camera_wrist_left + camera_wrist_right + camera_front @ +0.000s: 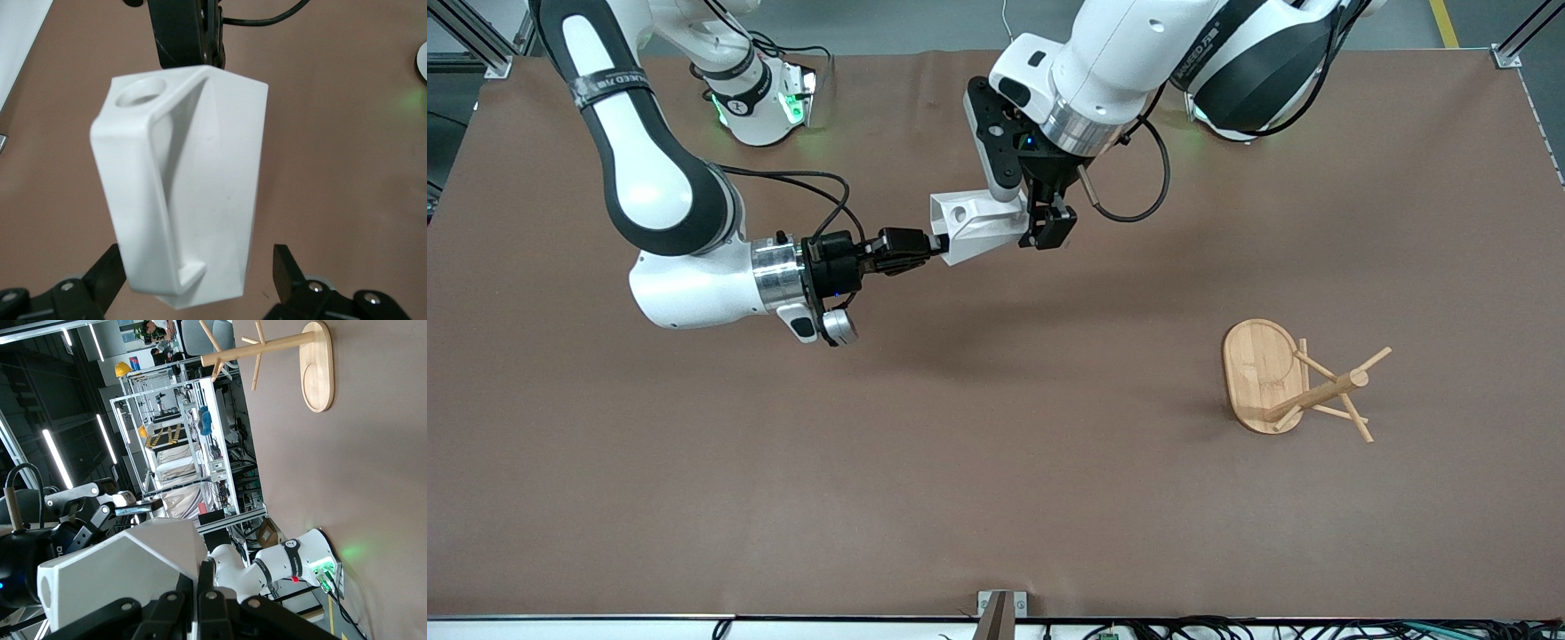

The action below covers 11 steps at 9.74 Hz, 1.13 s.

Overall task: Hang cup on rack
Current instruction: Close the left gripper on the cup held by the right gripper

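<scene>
1. Cup (975, 228) hangs in the air between both pincers, lying on its side over the brown table (996, 498); its holed tab faces up toward the bases.
2. Right gripper (935, 248) reaches in level, fingers pressed onto the cup's rim.
3. Left gripper (1040, 213) comes down from above; its fingers (288, 267) stand spread on either side of the cup's narrow end, one visibly apart from it.
4. Rack (1294, 382) stands well apart from both pincers, toward the left arm's end.

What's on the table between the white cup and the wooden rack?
Nothing: the front view shows only bare brown table between the cup and the rack.
</scene>
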### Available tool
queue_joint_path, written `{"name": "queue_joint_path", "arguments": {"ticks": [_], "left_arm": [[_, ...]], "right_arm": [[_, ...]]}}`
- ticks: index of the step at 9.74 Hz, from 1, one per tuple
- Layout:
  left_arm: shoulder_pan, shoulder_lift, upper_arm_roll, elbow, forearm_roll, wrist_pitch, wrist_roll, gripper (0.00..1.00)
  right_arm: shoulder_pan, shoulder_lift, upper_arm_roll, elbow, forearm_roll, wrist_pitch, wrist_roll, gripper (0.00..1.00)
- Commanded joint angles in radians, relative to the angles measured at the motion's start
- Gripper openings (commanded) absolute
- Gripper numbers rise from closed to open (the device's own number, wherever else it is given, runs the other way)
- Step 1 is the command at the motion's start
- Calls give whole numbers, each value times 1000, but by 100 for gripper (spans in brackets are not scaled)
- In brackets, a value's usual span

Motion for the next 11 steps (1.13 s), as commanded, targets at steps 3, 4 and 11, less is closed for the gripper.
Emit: {"name": "queue_joint_path", "arguments": {"ticks": [3, 4, 11], "left_arm": [[-5, 43, -4, 7, 1, 32, 29, 82], [-5, 43, -2, 6, 1, 32, 29, 73], [17, 25, 7, 1, 16, -11, -41, 30]], "right_arm": [[-12, -9, 14, -18, 31, 1, -20, 1], [-12, -9, 14, -18, 31, 1, -20, 1], [-25, -24, 11, -11, 26, -13, 50, 100]]}}
